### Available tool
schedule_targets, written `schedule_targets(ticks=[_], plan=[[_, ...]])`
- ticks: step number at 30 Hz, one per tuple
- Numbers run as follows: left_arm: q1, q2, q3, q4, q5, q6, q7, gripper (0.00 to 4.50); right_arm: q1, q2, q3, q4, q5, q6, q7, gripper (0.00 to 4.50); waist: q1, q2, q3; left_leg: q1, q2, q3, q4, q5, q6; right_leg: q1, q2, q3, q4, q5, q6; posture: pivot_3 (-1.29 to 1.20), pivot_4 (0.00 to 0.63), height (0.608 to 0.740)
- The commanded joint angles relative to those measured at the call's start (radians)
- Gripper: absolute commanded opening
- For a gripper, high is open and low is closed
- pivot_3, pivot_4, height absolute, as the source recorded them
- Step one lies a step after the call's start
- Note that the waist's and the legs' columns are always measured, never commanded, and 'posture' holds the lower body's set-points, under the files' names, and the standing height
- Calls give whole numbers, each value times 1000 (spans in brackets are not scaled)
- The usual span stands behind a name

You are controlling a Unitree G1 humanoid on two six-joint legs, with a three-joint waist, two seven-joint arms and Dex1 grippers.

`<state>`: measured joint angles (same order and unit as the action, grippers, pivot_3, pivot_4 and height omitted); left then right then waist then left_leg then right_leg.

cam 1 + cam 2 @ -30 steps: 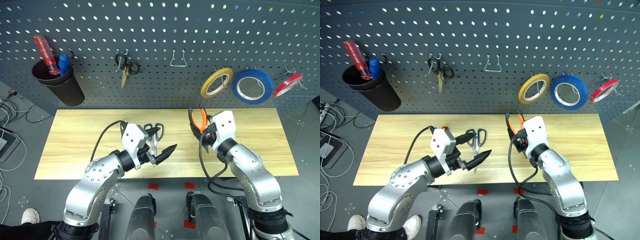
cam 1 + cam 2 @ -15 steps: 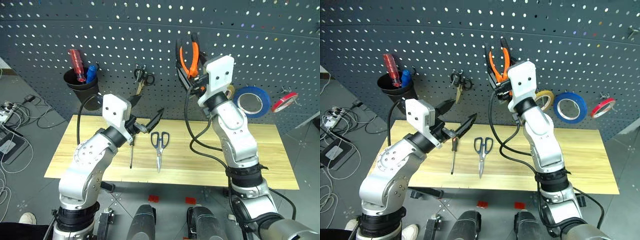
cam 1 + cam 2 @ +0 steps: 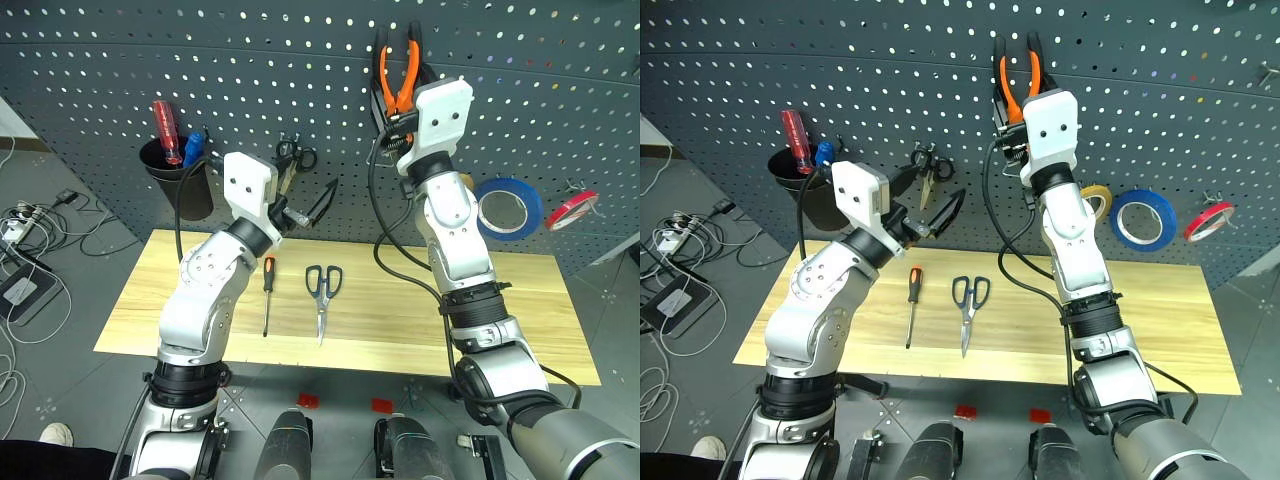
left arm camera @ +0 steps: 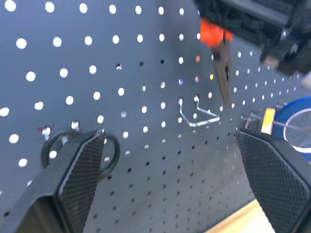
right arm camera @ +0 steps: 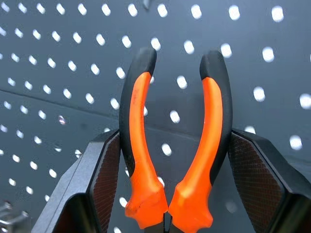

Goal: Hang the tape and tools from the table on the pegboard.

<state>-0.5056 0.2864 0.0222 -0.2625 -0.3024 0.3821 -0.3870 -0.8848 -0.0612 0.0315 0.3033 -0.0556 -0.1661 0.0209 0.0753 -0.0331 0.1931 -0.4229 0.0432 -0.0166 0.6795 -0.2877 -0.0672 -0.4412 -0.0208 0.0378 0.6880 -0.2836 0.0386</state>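
Observation:
Orange-and-black pliers (image 3: 397,68) stand handles-up against the pegboard (image 3: 250,60), with my right gripper (image 3: 396,122) shut on them. In the right wrist view the handles (image 5: 141,145) sit between the two pads (image 5: 104,179). My left gripper (image 3: 305,200) hangs open and empty in front of the board, above the table (image 3: 520,300). In its wrist view the left gripper (image 4: 169,133) faces a bare wire hook (image 4: 197,114). The blue-handled scissors (image 3: 322,290) and the slim screwdriver (image 3: 267,295) lie side by side on the table. The blue tape (image 3: 510,205) hangs on the board.
A black cup (image 3: 175,185) holding a red-handled screwdriver hangs at the board's left. Small black scissors (image 3: 290,160) hang just behind the left gripper. A yellow roll (image 3: 1098,195) sits partly behind my right arm, and a red roll (image 3: 572,205) hangs at the far right.
My right gripper has carried the pliers from just above the table up to the pegboard. The left gripper rose too, still open. The camera has tilted up.

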Motion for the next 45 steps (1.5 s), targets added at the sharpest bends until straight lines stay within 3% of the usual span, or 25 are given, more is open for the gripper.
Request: schedule_targets(ticks=[1,15,33,37,45], plan=[[-29,-22,-23,38,23,-57,-8,4500,-55,16,-17,28,-2,-83,-34,3056,0,0,0,0,0,0,0,0,0,0,0,0,1,0,0,234,148,740],[-19,-78,-64,116,55,-108,-18,4500,-157,56,-38,235,0,-226,-115,3056,1,0,0,4,0,3,0,0,0,0,0,2,5,0,0,239,190,740],[-6,-57,-49,94,53,-84,-19,4500,-99,69,-27,373,-37,-298,-165,3056,3,1,1,6,0,3,0,0,1,0,0,3,7,0,0,252,208,740],[-12,-62,-54,99,54,-85,-16,4500,-95,64,-34,368,-29,-290,-160,4349,4,1,1,6,0,3,0,0,1,1,0,3,7,0,0,249,208,740],[-13,-65,-55,103,53,-88,-20,4500,-64,61,-33,293,-12,-219,-129,4431,4,1,1,6,0,3,0,0,1,1,0,3,7,0,0,232,205,740]])
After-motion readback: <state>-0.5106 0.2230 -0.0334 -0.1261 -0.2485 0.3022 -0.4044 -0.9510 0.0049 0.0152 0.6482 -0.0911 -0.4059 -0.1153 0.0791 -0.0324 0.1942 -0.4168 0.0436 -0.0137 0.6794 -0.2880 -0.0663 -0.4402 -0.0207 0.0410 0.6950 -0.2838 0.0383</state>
